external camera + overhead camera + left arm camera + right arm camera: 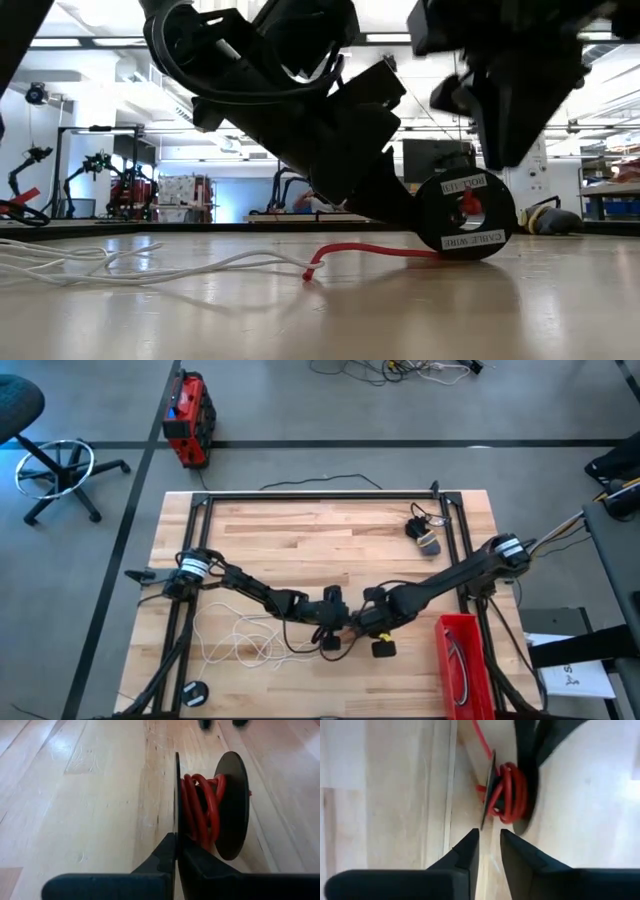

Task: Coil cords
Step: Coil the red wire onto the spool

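Both arms meet near table centre, toward 6 o'clock in high view; left gripper (176,851) has its fingers pressed together on the thin black flange of a small spool (466,216), pinching it edge-on; red cord (200,810) is wound on the spool's hub betw. the two discs, several turns visible; loose red tail (365,250) runs off the spool across the table (300,540) toward 9 o'clock in low view, ending at a small kinked tip. Right gripper (490,847) sits just short of the same spool, fingers a narrow gap apart, nothing betw. them. White cord (235,640) lies in loose loops at approx. 7 o'clock of table centre, apart from spool; a dark bundle, poss. the black cord (424,532), lies at 1 o'clock near table's far edge. Red bin (462,660) stands at 4 o'clock.
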